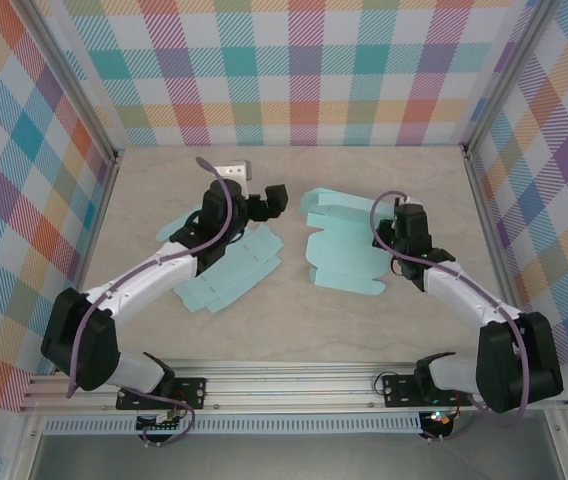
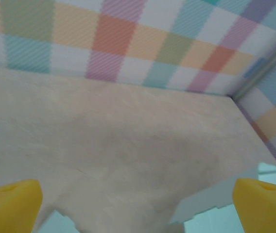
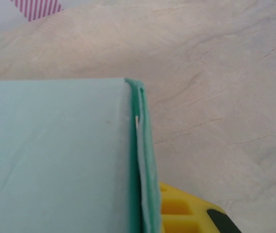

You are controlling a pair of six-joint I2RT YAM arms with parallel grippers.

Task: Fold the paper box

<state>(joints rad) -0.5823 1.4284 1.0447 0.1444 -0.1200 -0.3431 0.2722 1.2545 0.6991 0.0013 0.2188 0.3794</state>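
From above, the right gripper (image 1: pixel 396 228) clenched the right wall of the half-formed paper box (image 1: pixel 339 250), the left gripper (image 1: pixel 276 198) hovering just left of it. Its wrist view showed yellow fingers (image 2: pixel 11 204) spread wide, empty. The right wrist view showed the doubled wall (image 3: pixel 140 160) pinched; a steady hold looked key to clean creases.

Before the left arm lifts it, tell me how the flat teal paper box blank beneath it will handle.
The flat teal paper box blank is a thin creased sheet, so it will probably flop and bend at its folds. It looks light, likely sliding on the smooth table when pushed.
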